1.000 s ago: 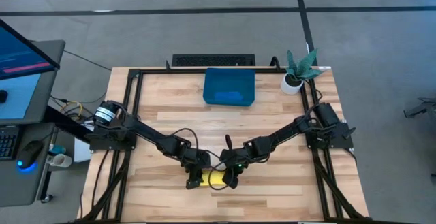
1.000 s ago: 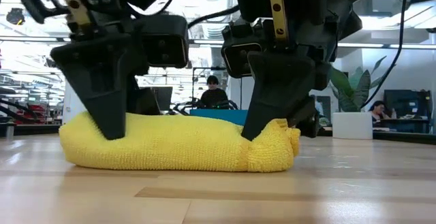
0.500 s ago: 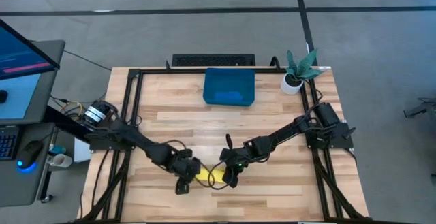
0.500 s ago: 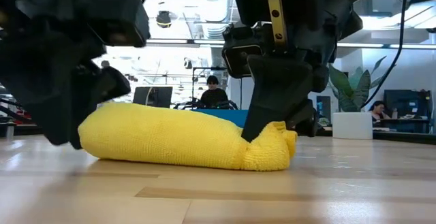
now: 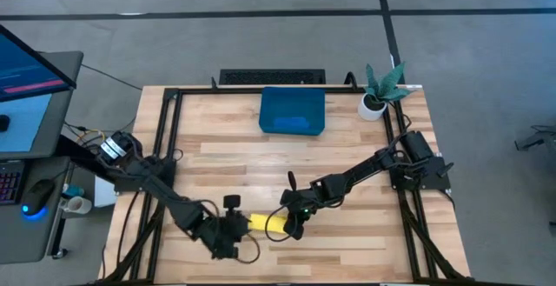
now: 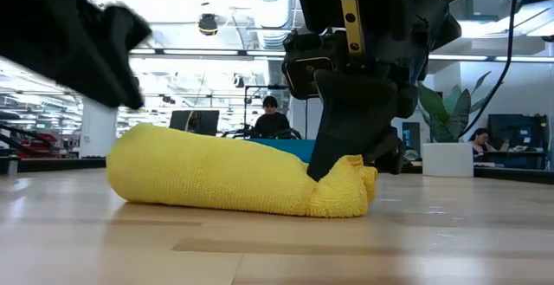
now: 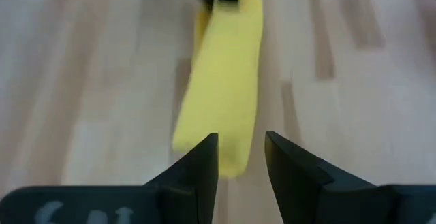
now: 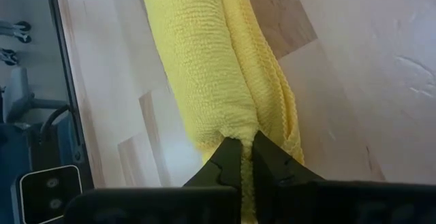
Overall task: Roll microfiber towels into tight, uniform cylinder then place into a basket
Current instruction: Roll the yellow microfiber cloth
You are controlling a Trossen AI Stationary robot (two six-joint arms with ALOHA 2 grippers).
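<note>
The yellow microfiber towel (image 5: 268, 223) lies rolled into a cylinder on the wooden table near its front edge, also seen in the low view (image 6: 216, 177). My right gripper (image 5: 294, 226) is shut on the roll's right end. My left gripper (image 5: 229, 231) hangs open off the roll's left end, raised above the table; its fingers (image 7: 204, 159) frame the towel (image 7: 221, 81) without touching it. The teal-blue basket (image 5: 293, 96) stands at the table's far edge. My right gripper pinches a raised fold of cloth (image 8: 240, 130) at the roll's right end between its two fingers (image 8: 228, 161). The fingers slant down from above and from the table's right side. The roll rests lengthwise on the table, its right end bunched (image 6: 346, 185) below the fingers.
A small white pot with a green plant (image 5: 375, 102) stands at the far right corner beside the basket. Bare wood lies between the roll and the basket. A monitor and desk (image 5: 26, 86) stand beyond the table's left edge.
My left gripper has come off the roll's left end, risen and turned. The roll's left end has shifted a little toward the right, while its right end has stayed in my right gripper.
</note>
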